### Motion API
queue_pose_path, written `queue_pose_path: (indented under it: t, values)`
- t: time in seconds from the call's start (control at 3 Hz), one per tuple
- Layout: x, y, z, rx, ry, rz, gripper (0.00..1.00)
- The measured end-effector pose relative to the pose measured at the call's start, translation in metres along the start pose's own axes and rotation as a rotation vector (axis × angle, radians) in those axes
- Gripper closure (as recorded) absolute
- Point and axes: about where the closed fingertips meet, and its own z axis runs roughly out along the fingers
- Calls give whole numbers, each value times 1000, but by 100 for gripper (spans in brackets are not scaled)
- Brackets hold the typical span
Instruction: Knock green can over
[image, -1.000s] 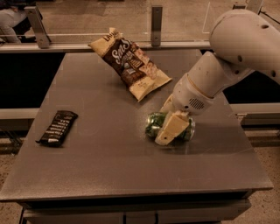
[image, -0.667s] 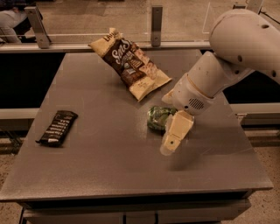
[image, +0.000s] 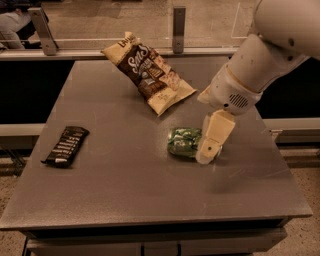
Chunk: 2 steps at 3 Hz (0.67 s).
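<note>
The green can (image: 184, 142) lies on its side on the grey table (image: 125, 190), right of the middle, with its pale markings facing up. My gripper (image: 212, 141) hangs from the white arm (image: 260, 65) directly at the can's right end, touching or nearly touching it, with its tip a little way above the table top. It holds nothing that I can see.
A brown and cream chip bag (image: 147, 70) lies at the back of the table, behind the can. A dark candy bar (image: 66, 145) lies near the left edge. A rail with metal posts (image: 179, 29) runs behind the table.
The gripper has moved from in front of the can to its right end and slightly up. The can lies on its side and has barely shifted.
</note>
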Motion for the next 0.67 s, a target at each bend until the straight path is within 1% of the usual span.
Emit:
queue_pose_path:
  t: [0.33,0.67]
  values:
    - [25,-12,-52,120,-21,6,0]
    - [25,-12,-52,120,-21,6,0]
